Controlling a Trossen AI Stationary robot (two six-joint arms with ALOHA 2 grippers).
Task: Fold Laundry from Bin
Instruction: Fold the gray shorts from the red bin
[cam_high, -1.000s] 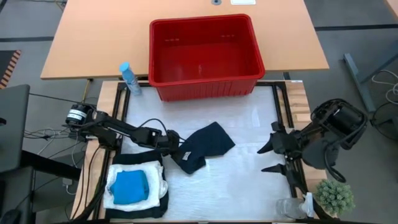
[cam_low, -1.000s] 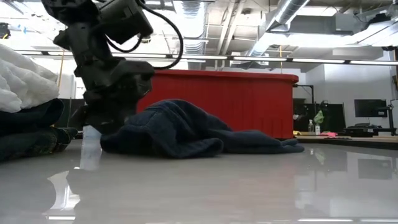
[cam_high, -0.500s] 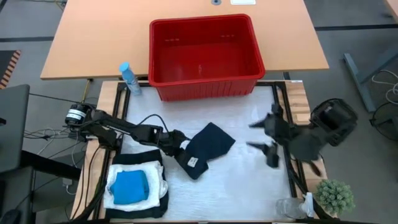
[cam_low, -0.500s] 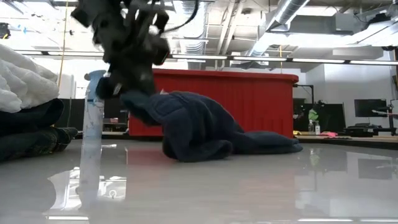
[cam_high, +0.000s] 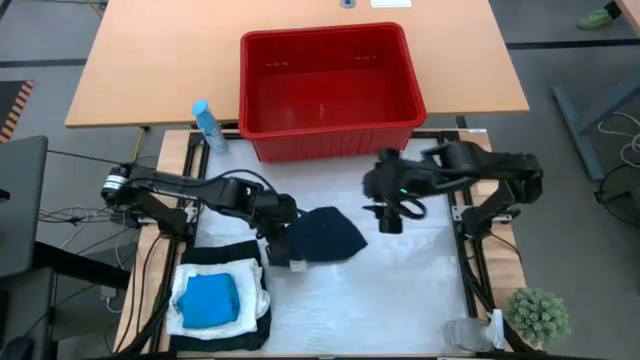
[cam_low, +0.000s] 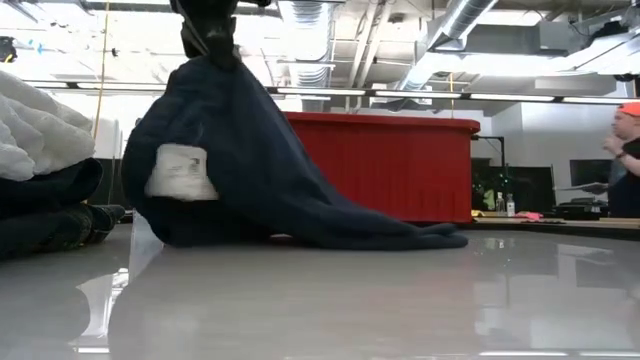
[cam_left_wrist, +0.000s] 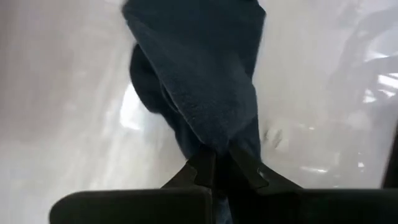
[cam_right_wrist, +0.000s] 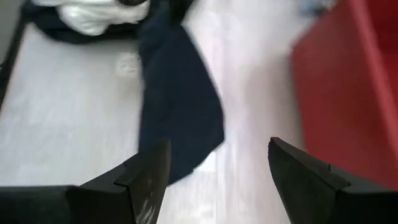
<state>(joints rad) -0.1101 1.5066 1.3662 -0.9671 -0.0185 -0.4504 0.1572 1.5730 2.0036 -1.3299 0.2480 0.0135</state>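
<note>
A dark navy garment (cam_high: 328, 238) from the laundry lies mid-table with its left end raised. My left gripper (cam_high: 284, 234) is shut on that end. In the low view the cloth hangs from the gripper (cam_low: 208, 42) like a tent, a white label (cam_low: 180, 172) showing, and its tail (cam_low: 420, 238) lies on the table. My right gripper (cam_high: 386, 206) hovers open above the table just right of the garment, with nothing between its fingers (cam_right_wrist: 154, 173). The red bin (cam_high: 330, 135) stands at the table's far edge. My left gripper pinches a bunched part of the garment's left end (cam_left_wrist: 214, 144) between its two fingers, slanting down from above. The cloth hangs below the fingers. Its right-hand part (cam_low: 400, 235) rests on the table. One layer or several, I cannot tell.
A folded stack of black, white and blue cloth (cam_high: 212, 300) sits at the near left corner. A spray bottle (cam_high: 208, 127) stands left of the bin. A small plant (cam_high: 538, 315) and a clear cup (cam_high: 462, 335) are at the near right. A person (cam_low: 625, 150) shows beyond the table.
My left gripper has risen with the garment's left end, drawing the cloth up from a flat heap while its right part stays on the table. My right gripper has swung from the table's right edge toward the middle, beside the garment, and stays open.
</note>
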